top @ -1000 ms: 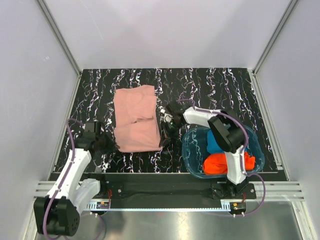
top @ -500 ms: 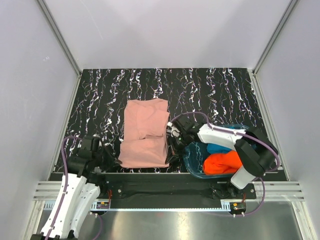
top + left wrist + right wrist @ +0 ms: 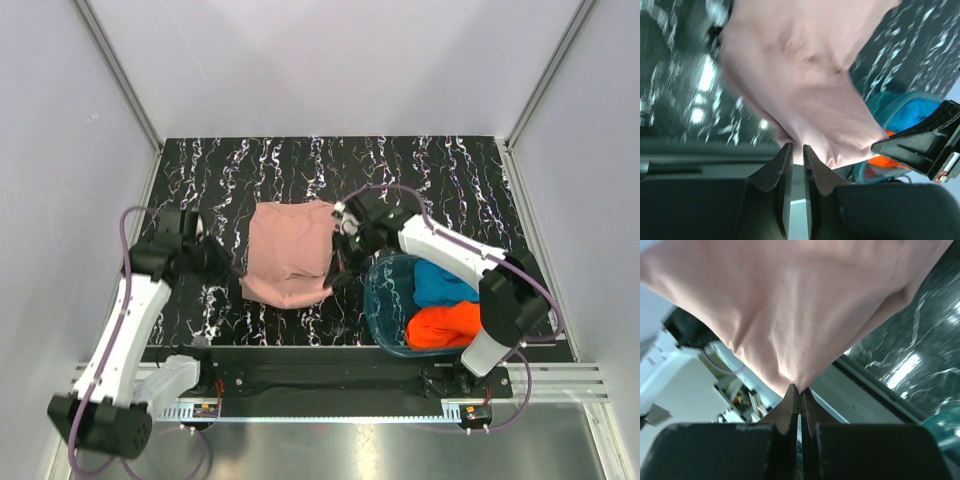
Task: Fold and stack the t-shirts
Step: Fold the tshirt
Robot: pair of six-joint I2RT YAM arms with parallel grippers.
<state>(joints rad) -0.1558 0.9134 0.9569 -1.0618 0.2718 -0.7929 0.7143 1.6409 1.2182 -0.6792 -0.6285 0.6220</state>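
A pink t-shirt [image 3: 288, 255] lies partly folded mid-worktop [image 3: 430, 175], its right side pinched and lifted by the right claw [image 3: 800, 390], which is clamped on the cloth. The left claw [image 3: 794, 150] hangs just off the shirt's left side, parted a crack around nothing. The bundle is nearly square, slightly longer from far edge to near edge. A blue shirt [image 3: 440, 283] and an orange shirt [image 3: 450, 325] sit crumpled in the tub [image 3: 374, 295] near the right front corner. No stack exists yet.
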